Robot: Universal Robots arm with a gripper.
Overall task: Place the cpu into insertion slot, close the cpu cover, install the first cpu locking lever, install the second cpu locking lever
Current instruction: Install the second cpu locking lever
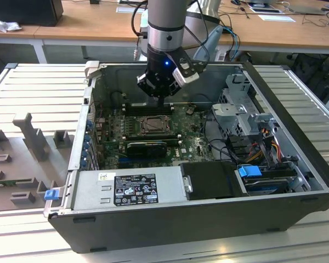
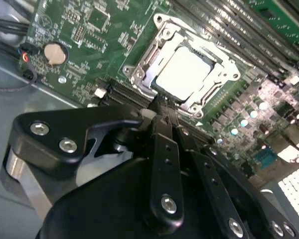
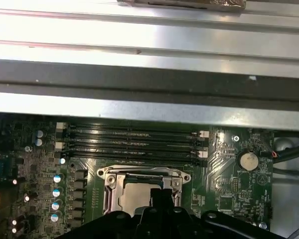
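Scanning from the exterior view's left, I'm looking first at the grey foam fixture tray (image 1: 22,159) lying outside the open computer case (image 1: 296,164), then at the green motherboard (image 1: 192,143) inside it, where my gripper (image 1: 163,100) is hanging from the arm straight above the insertion slot (image 1: 152,125). In the second wrist view the gripper (image 2: 163,105) is showing its fingers (image 2: 161,130) pressed together into one narrow blade, carrying nothing, with the tips sitting at the near edge of the insertion slot (image 2: 165,35). I'm judging that narrow shape to be deliberate, since a slim point suits working the thin metal parts around the socket rather than carrying a chip.

The cpu (image 2: 183,69) is already lying flat inside the slot, pale top upward, and the cpu cover (image 2: 145,74) is framing it, seemingly lowered around it; whether the levers are latched I can't be telling from here. Further along, the memory slots (image 3: 132,142) are running beside the socket, and the coin cell battery (image 3: 248,160) is sitting well apart from it
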